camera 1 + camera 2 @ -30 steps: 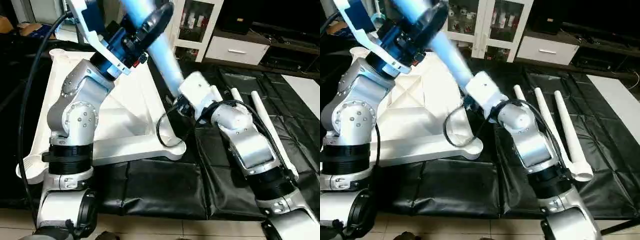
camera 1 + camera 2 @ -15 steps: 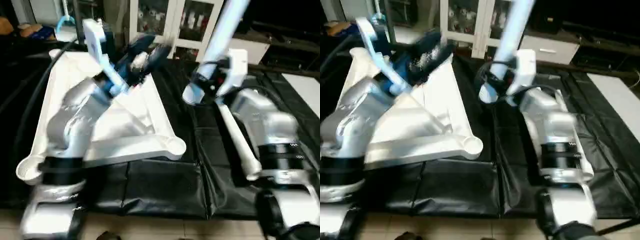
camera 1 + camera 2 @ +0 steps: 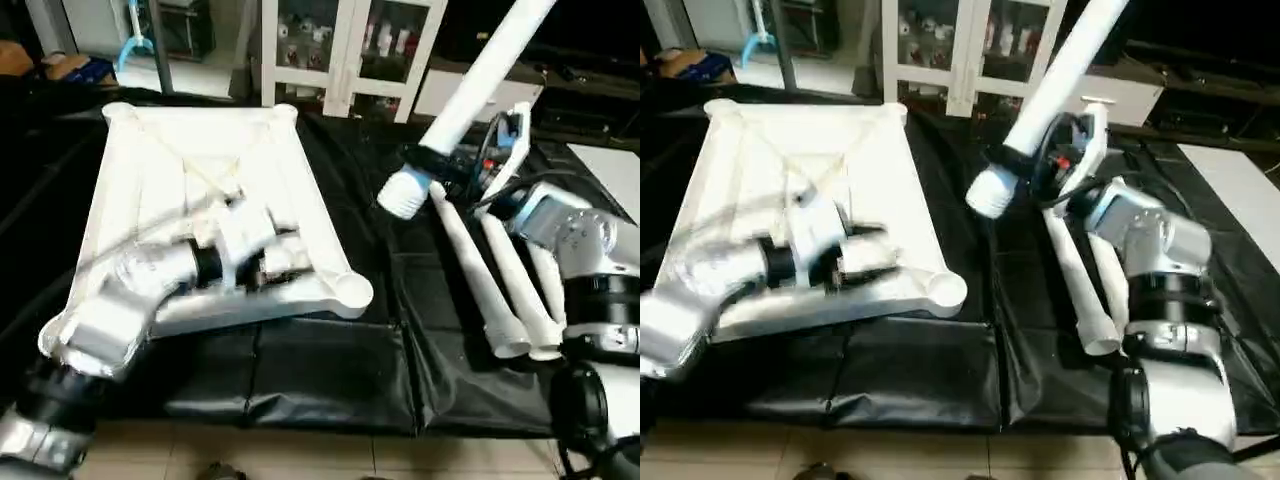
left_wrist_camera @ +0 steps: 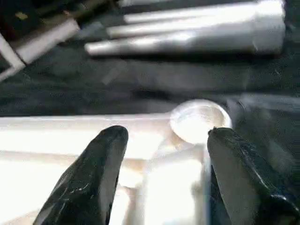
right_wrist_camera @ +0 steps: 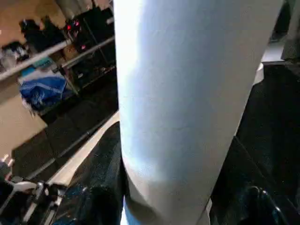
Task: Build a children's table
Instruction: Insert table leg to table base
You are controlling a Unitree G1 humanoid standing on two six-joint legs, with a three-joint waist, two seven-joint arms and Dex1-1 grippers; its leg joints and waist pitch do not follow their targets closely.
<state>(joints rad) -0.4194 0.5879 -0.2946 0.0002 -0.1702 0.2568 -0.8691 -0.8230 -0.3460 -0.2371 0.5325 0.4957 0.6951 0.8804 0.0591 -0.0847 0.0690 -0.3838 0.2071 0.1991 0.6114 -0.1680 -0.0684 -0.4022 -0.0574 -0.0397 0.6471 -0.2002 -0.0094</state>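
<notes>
The children's table top [image 3: 200, 160] lies upside down on the black mat, its X ribs and round corner sockets facing up. My left gripper [image 4: 164, 140] hovers low over the top's near right part, open, with the near right corner socket [image 4: 199, 119] just beyond its fingers. Above the mat to the right, my right gripper [image 3: 445, 165] is shut on one white leg [image 3: 480, 75]. That leg tilts up and away to the right, and its threaded end [image 3: 400, 195] points down toward the top's right edge. Black fingers [image 5: 101, 187] flank the leg in the right wrist view.
Three more legs [image 3: 500, 280] lie side by side on the mat [image 3: 330, 370] at the right. A white glass-door cabinet [image 3: 345, 45] and a low drawer unit stand behind. Tiled floor runs along the mat's near edge.
My left gripper has let go of the leg and swung down over the table top. The right arm has lifted the leg and swung it rightward, its upper end now leaning right.
</notes>
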